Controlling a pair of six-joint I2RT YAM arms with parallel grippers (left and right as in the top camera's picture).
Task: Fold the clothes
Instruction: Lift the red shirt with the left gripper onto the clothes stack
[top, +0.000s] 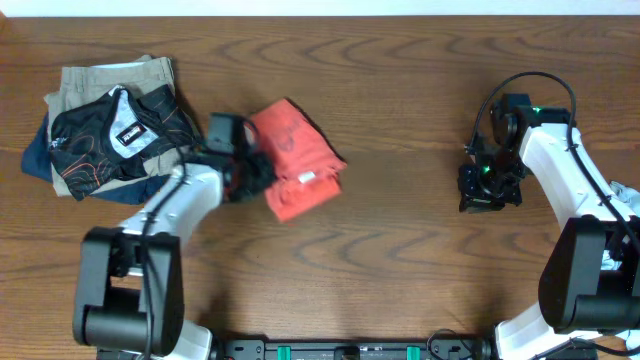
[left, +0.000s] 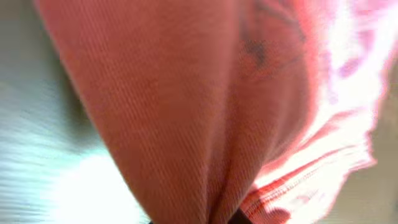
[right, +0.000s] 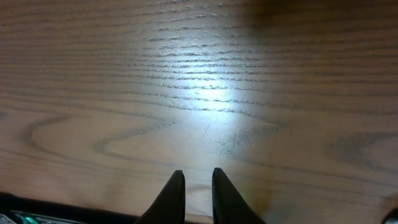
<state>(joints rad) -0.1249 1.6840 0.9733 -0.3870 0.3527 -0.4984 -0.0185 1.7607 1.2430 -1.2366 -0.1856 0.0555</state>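
The shirt (top: 297, 160) lay bunched in a loose fold on the wooden surface (top: 400, 250), left of centre, with a small white label showing on its near side. The left fingers (top: 255, 172) sat at the shirt's left edge, touching the cloth. In the left wrist view coral-red ribbed fabric (left: 186, 112) filled almost the whole frame, blurred and very close to the lens. Its folds drew together toward the bottom middle, where only a dark sliver of the fingers showed, so they seemed pinched onto the shirt, though the gap itself was hidden. A brighter, washed-out hem ran along the right side of that view. Up and to the left of the shirt, near it but apart, a heap of other clothes (top: 110, 130) rested on the surface: khaki at the back, navy beneath, and a black piece with white and orange markings on top. The right fingers (top: 485, 195) hung well apart from all this, over bare wood on the right. From the right wrist the two fingers (right: 177, 186) stood drawn in to a narrow slit, holding nothing, with only lit wood grain (right: 205, 93) beyond them.
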